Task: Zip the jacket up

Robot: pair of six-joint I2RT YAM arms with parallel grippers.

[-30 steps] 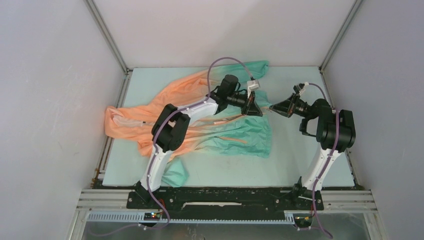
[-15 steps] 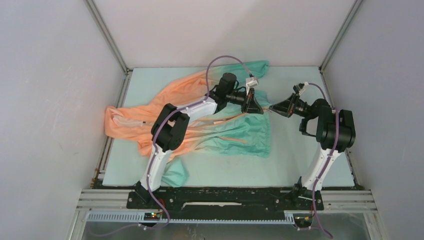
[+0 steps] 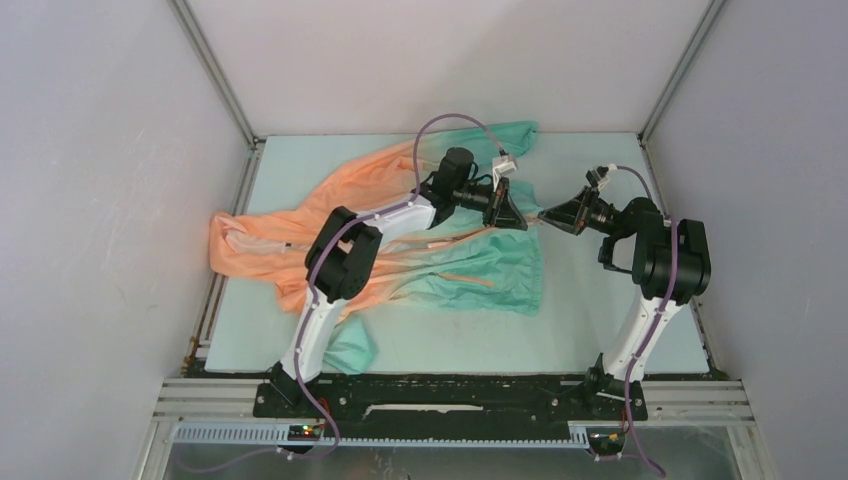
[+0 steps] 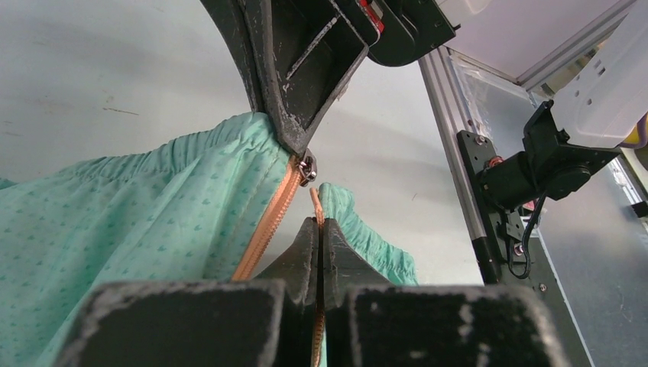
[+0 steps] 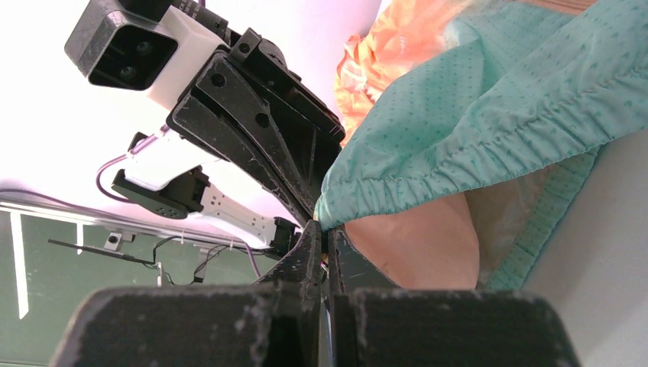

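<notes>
Top view: jacket (image 3: 290, 205) middle hid under left arm (image 3: 390, 215) — zip slider (image 4: 307, 168) too small.

The jacket (image 3: 480, 270) fades from peach-orange near the tabletop's (image 3: 590, 330) left edge to teal-green toward the right, the teal cloth sprinkled with tiny darker specks. Its zipper (image 4: 267, 222) is orange with a silver slider (image 4: 307, 167). The tabletop is pale mint. The left gripper (image 4: 319, 229) and right gripper (image 5: 325, 237) are black.

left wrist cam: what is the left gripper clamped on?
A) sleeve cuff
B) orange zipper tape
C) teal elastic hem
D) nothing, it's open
B: in the left wrist view the left gripper is shut on the thin orange zipper tape of the jacket. The right gripper holds the hem beside the metal slider.
</notes>
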